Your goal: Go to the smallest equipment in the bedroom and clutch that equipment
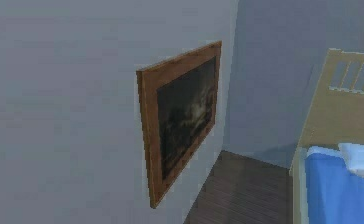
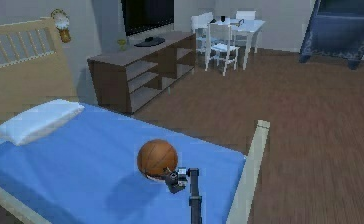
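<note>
- 1 orange ball (image 2: 157, 158) lies on the blue cover of a bed (image 2: 80, 165) in the arm side view, on the half nearer the footboard (image 2: 252, 165), low and just left of the middle of that view.
- 1 dark arm (image 2: 194, 205) rises from the bottom edge of the same view, and its gripper (image 2: 171, 181) sits at the ball's lower right edge.
- Whether the claw grasps the ball or anything else cannot be told, since the ball rests on the bed right at the fingers, and contact cannot be judged either.
- 1 white pillow (image 2: 38, 120) lies at the far end of the bed, below a pale wooden headboard (image 2: 25, 48).
- 1 wall lamp (image 2: 60, 22) hangs beside the headboard.
- 1 low brown shelf unit (image 2: 140, 75) stands against the wall past the bed, with a dark television (image 2: 148, 15) on top and a small yellow-green thing (image 2: 123, 43) near it.
- 1 white table (image 2: 238, 28) with white chairs (image 2: 222, 45) stands farther back on the brown wooden floor (image 2: 310, 130).
- 1 dark blue piece of furniture (image 2: 340, 35) sits in the top right corner.
- 1 dark picture in a brown wooden frame (image 1: 180, 120) hangs on a grey wall (image 1: 60, 110) in the forward view.
- At the forward view's right, the bed's blue cover, a white pillow and the pale headboard show again.
</note>
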